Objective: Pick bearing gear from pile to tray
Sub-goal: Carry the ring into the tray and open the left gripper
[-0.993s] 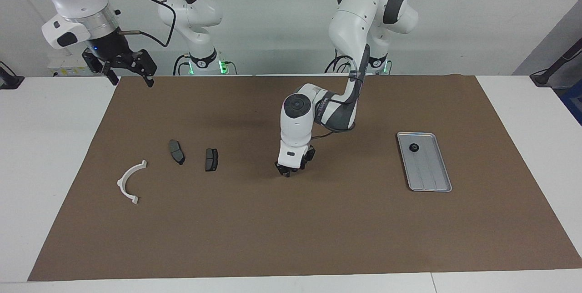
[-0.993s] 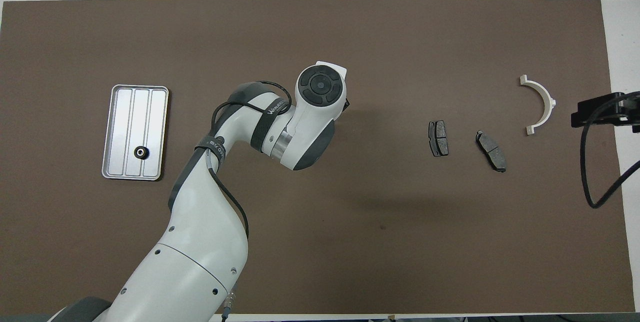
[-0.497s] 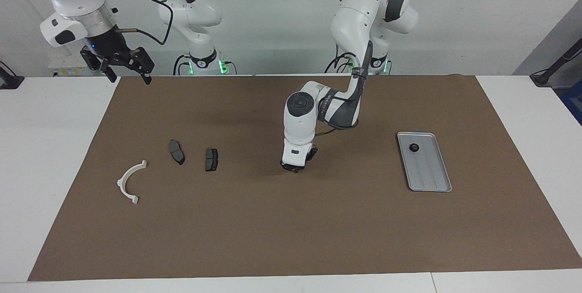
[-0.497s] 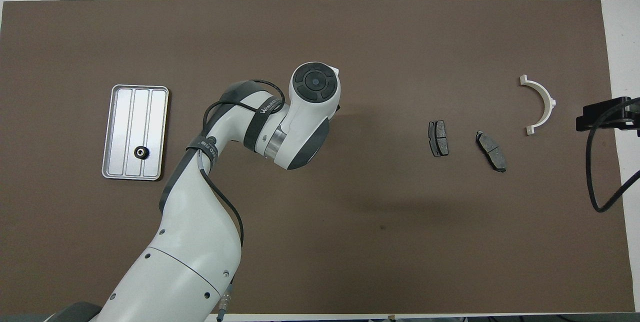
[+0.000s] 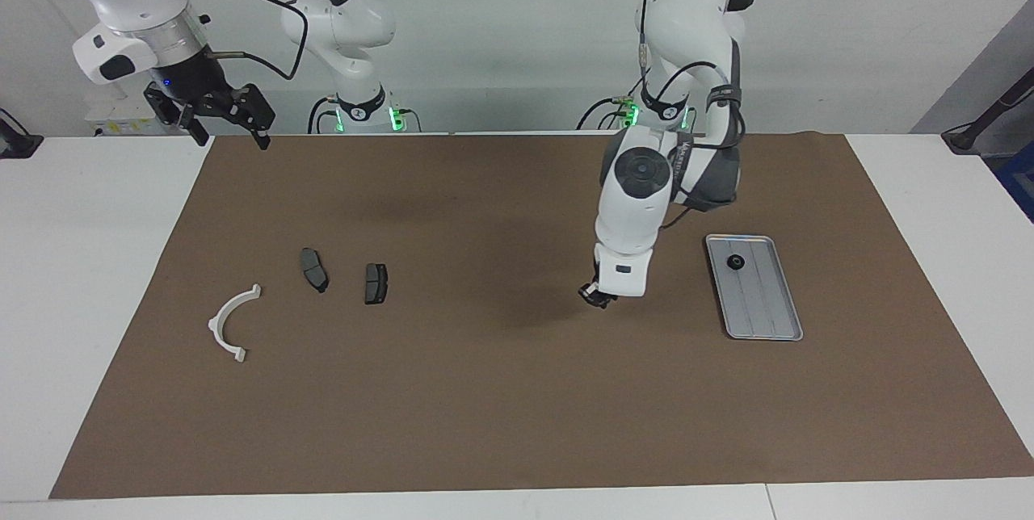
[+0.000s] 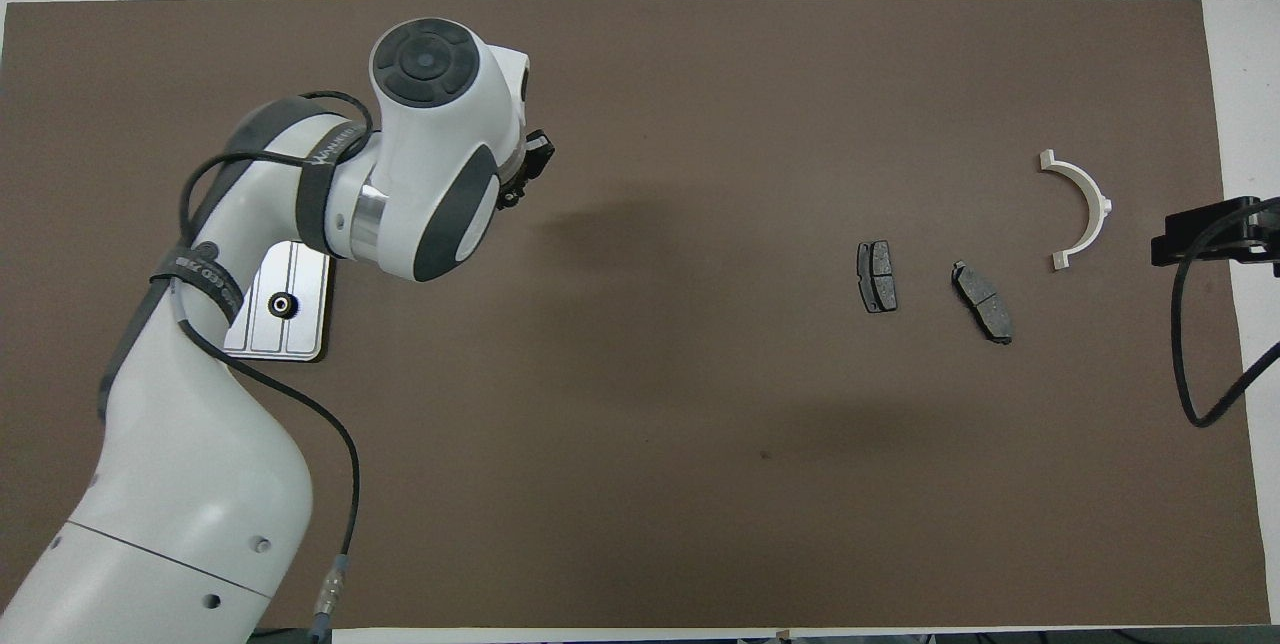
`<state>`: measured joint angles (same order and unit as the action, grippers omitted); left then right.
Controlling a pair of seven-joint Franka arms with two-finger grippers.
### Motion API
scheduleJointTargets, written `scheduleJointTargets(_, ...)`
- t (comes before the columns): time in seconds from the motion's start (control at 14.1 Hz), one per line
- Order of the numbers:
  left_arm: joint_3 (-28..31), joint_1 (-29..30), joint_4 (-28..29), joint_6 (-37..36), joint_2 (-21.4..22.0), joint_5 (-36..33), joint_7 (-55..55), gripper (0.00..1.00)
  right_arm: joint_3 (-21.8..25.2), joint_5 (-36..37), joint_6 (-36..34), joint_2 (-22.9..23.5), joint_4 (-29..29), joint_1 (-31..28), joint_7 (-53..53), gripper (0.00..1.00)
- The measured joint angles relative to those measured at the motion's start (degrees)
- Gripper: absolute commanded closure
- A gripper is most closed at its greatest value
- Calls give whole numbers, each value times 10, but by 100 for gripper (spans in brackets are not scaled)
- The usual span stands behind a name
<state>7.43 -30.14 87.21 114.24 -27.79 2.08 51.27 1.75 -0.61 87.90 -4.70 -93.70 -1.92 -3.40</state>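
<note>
So the left hand (image 5: 596, 299) is clamped shut, presumably on a small black gear I can't actually see, hanging over the brown mat just beside the ribbed silver metal tray (image 5: 767, 330), which lies toward the left arm's end of the table. 1 black gear (image 5: 735, 262) sits in it. Right hand (image 5: 216, 120) waits wide open.

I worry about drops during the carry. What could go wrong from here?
The left tool is shut over bare mat, short of the tray; what it pinches is too small to see and could slip out there. A gear already lies in the tray, so a release onto it might bounce. The right tool waits, open.
</note>
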Motion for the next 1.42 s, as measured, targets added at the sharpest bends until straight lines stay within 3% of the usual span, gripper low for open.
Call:
scheduleJointTargets(0.28, 2, 96, 78, 2, 47, 0, -164, 100, 0, 0, -2, 0, 0, 0, 0, 0)
scheduleJointTargets(0.5, 2, 161, 98, 19, 56, 0, -257, 100, 0, 0, -7, -1, 0, 0, 0, 0)
scheduleJointTargets(0.71, 1, 206, 137, 84, 62, 0, -314, 100, 1, 0, -8, -1, 0, 0, 3, 0)
scheduleJointTargets(0.92, 1, 231, 194, 150, 69, 0, -347, 100, 1, 1, -10, -1, 0, 0, 13, 0)
scheduleJointTargets(1.14, 1, 240, 208, 159, 73, 0, -361, 100, 1, 3, -12, -1, 0, 0, 30, 0)
scheduleJointTargets(1.28, 1, 244, 219, 172, 77, 0, -368, 89, 1, 10, -12, -1, 0, 0, 38, 0)
scheduleJointTargets(1.42, 1, 247, 239, 202, 78, 0, -371, 86, 1, 13, -12, -1, 0, 0, 38, 0)
